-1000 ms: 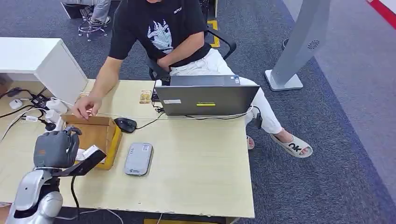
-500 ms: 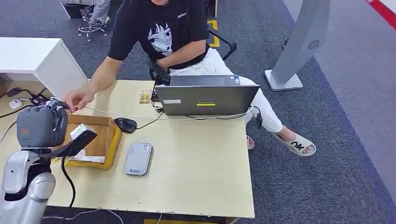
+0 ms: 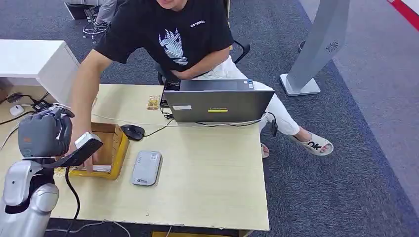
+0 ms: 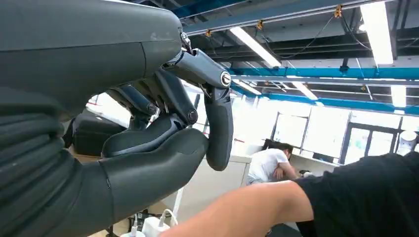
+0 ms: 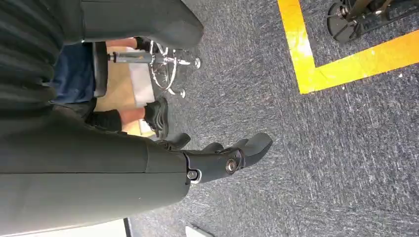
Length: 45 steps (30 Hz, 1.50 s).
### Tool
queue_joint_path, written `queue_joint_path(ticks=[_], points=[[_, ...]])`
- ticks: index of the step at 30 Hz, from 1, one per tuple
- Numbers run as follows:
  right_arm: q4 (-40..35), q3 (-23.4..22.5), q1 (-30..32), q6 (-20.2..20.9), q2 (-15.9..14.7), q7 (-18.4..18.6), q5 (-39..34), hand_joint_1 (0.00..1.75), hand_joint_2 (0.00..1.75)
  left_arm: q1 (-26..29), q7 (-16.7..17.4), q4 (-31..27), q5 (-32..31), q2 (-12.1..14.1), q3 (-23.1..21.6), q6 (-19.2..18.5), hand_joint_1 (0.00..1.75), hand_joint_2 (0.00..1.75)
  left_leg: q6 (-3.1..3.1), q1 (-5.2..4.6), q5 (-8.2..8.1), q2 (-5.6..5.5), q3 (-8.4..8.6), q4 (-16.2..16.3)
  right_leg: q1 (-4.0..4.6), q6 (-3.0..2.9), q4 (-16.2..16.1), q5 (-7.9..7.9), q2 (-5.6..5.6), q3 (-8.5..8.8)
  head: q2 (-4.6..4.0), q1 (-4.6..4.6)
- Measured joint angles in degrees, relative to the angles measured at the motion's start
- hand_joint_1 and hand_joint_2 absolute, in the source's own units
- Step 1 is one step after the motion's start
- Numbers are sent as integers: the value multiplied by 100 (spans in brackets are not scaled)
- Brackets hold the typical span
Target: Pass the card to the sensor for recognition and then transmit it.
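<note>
Fingers: your left hand hangs raised over the counter's left edge, its fingers curled in against the thumb; the left wrist view shows nothing between them, so they are closed on air. Your right hand hangs down over the carpet, fingers loosely apart, holding nothing.

Card: you cannot pick it out. Pale slips lie at the near side of the cardboard box, near the counter's left edge, and one may be the card; too small to tell.

Sensor: the grey reader lies flat on the counter, just beside the box on its right, well apart from your left hand.

Just changed: half a second ago the person's hand hovered past the box's far edge; now the forearm reaches down into the box, right beside your left hand. The person has also leaned further over the counter.

Unchanged: your left hand holds the same raised pose as half a second ago; a second ago it was lower and closer to the box.

Meaning: my judgement is that the person is fetching or setting up the card, so no pickup has begun. Wait with the hand until the arm is out of the box.

Risk: closing in now could knock the person's arm.
</note>
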Motion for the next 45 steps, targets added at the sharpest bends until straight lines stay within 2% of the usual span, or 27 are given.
queue_joint_path(ticks=[25,28,31,39,45], points=[[0,-118,-2,-9,0,-17,4,0,175,344,11,-256,-210,-114,0,195,0,175,0,0,0,0,0,0,0,0,0,0,0,0,0,2],[0,-146,-2,-9,0,-15,-4,0,175,344,164,-256,-293,-100,-2,-38,0,175,0,0,0,0,0,0,0,0,0,0,1,0,0,2],[0,-186,-2,-9,0,-15,-42,0,175,363,310,-256,-324,-30,-11,-464,0,175,0,1,0,1,0,0,0,0,0,0,1,0,0,2],[0,-319,-1,-9,4,-15,-105,0,175,662,470,-348,-437,291,-13,-864,0,175,0,1,0,2,-2,-1,0,0,0,-1,2,-2,0,0],[0,-442,0,-35,15,-15,-177,0,175,1029,551,-813,-606,544,-13,-962,0,175,0,0,0,0,-3,-1,0,1,0,-3,-1,-3,0,2]])
